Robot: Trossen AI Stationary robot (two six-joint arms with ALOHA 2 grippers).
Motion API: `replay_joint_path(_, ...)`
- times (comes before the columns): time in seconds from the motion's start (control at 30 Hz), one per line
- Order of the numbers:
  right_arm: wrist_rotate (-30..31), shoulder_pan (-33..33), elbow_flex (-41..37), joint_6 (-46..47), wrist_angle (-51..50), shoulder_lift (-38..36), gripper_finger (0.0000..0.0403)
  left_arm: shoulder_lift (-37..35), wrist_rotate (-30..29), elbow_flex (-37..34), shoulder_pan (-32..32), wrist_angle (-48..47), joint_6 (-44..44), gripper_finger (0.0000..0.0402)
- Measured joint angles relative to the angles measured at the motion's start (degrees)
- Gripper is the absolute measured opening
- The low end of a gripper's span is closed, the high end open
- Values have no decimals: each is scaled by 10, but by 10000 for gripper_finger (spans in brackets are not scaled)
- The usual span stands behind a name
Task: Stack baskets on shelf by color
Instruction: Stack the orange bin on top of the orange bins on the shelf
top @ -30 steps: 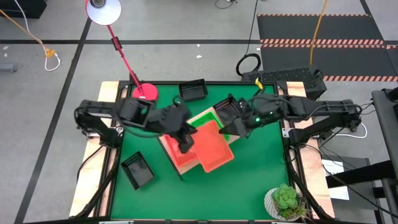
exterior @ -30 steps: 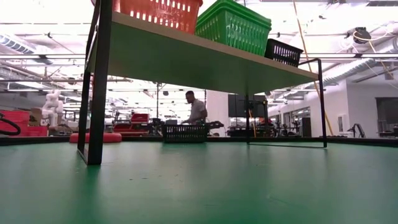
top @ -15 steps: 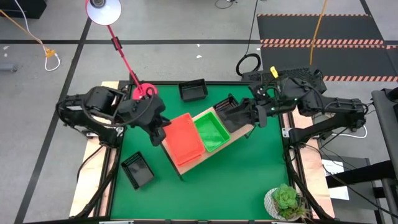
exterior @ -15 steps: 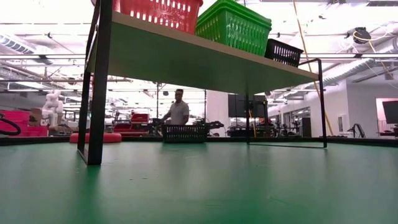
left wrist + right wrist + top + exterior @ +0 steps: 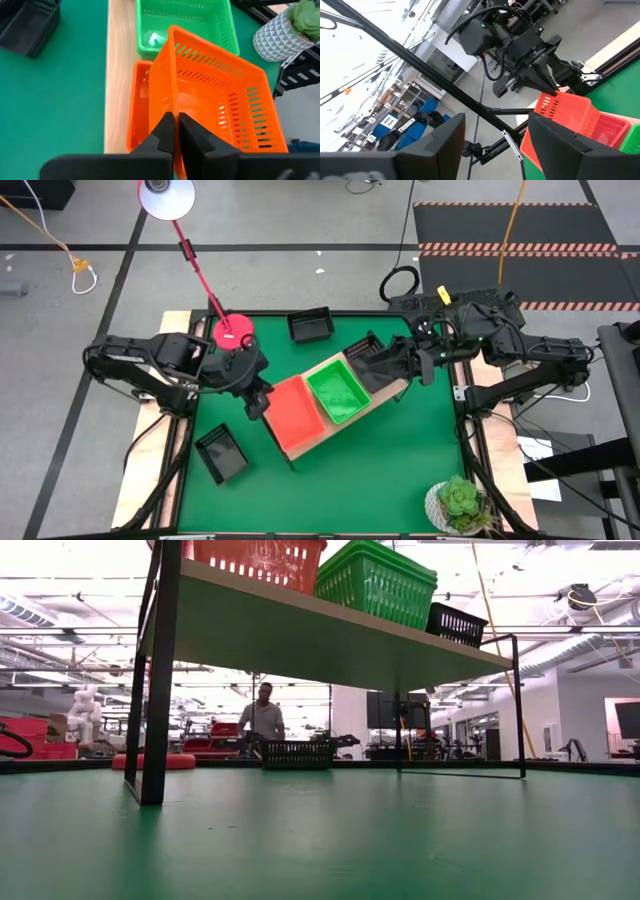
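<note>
Orange-red basket [image 5: 215, 115] pinched (left wrist view); person [image 5: 263, 718] low view only.

Four cameras, one little shelf

The high view looks straight down on the whole table [image 5: 420, 450]. The low one sits on the mat, peering level under the shelf [image 5: 330, 635] into the room. The left wrist cam is right up on the orange basket [image 5: 220, 110]; the right wrist cam tilts up, catching that same basket far off.
</note>
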Motion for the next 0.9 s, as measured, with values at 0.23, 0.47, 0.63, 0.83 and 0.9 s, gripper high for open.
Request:
replay_joint_path(0.23, 0, 0, 0, 0, 0, 0, 210, -10, 4, -32, 6, 37, 24, 6)
replay_joint_path(0.47, 0, 0, 0, 3, 0, 0, 210, -9, 20, -78, 17, 54, 15, 24)
replay_joint_path(0.63, 0, 0, -1, 4, 0, 0, 210, -9, 21, -86, 20, 40, 14, 28)
replay_joint_path(0.83, 0, 0, -1, 4, 0, 0, 210, -12, 43, -86, 37, 12, -14, 60)
replay_joint_path(0.9, 0, 0, -1, 4, -1, 0, 210, -20, 46, -86, 43, 8, -31, 90)
